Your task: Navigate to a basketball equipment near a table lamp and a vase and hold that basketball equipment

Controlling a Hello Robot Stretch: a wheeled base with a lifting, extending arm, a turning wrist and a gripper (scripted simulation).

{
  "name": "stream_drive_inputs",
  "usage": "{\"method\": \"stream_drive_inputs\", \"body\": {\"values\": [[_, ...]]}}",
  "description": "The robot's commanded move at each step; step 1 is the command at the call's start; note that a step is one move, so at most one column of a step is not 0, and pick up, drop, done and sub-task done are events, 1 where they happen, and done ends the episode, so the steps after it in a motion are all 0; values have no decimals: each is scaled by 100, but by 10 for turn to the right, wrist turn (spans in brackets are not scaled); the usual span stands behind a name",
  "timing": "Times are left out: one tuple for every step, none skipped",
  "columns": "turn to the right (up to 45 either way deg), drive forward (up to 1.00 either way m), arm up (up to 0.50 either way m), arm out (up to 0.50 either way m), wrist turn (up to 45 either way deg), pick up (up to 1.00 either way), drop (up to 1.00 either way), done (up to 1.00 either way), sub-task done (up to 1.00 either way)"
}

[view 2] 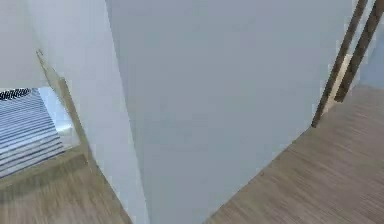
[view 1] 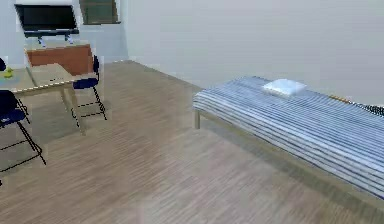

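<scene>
Because the task begins with finding the basketball, I judge the step in hand to be the search through the house, with the approach and the grasp not yet begun. Where the basketball is I cannot tell, nor the table lamp and vase that should stand near it. So I can say nothing sure of its looks. By the task's word I would expect a round ball, likely orange, and that is only a guess.

The forward view gives a bedroom. A bed [view 1: 300, 125] with a striped cover runs from the middle to the lower right of the frame, with a white pillow [view 1: 284, 88] on it. At the upper left stands a wooden table [view 1: 45, 78] with dark blue chairs [view 1: 90, 85] around it. A small yellow thing [view 1: 5, 72] sits at its left end, too small to name. Behind the table a brown cabinet [view 1: 55, 55] stands below a dark television [view 1: 47, 18].

In the arm side view a plain pale wall [view 2: 230, 90] stands close. The bed's striped corner is at the left edge, a dark door frame [view 2: 340, 65] at the upper right, and wood floor [view 2: 300, 185] below.

The state of the tool I cannot tell. The next move, as I judge it, calls for turning the base to look over the rest of this room, or driving toward the door frame, until lamp, vase and ball come together.
</scene>
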Motion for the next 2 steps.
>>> {"method": "stream_drive_inputs", "body": {"values": [[300,0,0,0,0,0,0,0,0],[0,15,0,0,0,0,0,0,0]]}}
